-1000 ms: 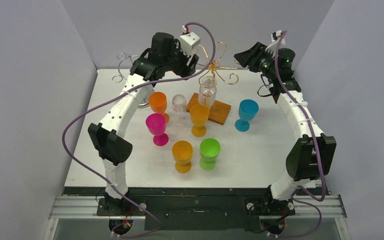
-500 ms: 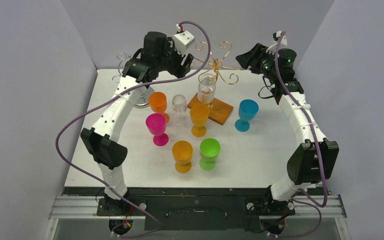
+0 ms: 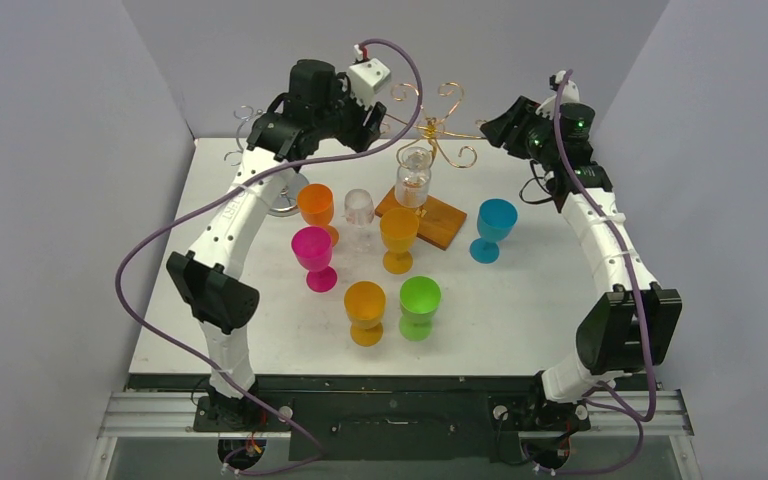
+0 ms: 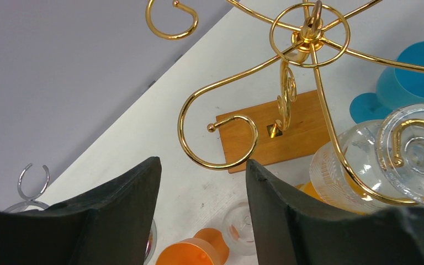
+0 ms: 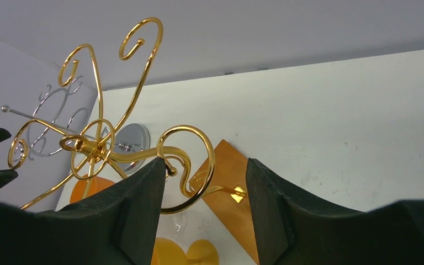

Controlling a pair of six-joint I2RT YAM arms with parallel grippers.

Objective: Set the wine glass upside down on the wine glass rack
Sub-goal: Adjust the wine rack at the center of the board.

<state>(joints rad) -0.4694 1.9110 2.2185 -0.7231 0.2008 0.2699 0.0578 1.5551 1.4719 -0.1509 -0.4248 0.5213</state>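
The clear wine glass [image 4: 359, 165] is hanging bowl-down on the gold wine glass rack [image 4: 309, 34]. Its foot is sitting in a curled hook on the left arm's side, above the wooden base [image 4: 303, 130]. It's looking seated to me, so I'm reading this step as clearing out.

The left gripper [image 4: 201, 182] is showing jaws moderately apart with nothing in them, and an empty hook is lying just beyond the tips. The right gripper [image 5: 205, 165] is gaping too and is empty, but a hook curl is sitting right in its gap, close to one finger. I can't tell if they're touching.

You're wanting to be pulling both arms straight back along the finger line, not sweeping sideways and not closing. Any snag is going to be rocking the rack and swinging the glass. You're also wanting to be staying high over the coloured goblets [image 3: 398, 232].
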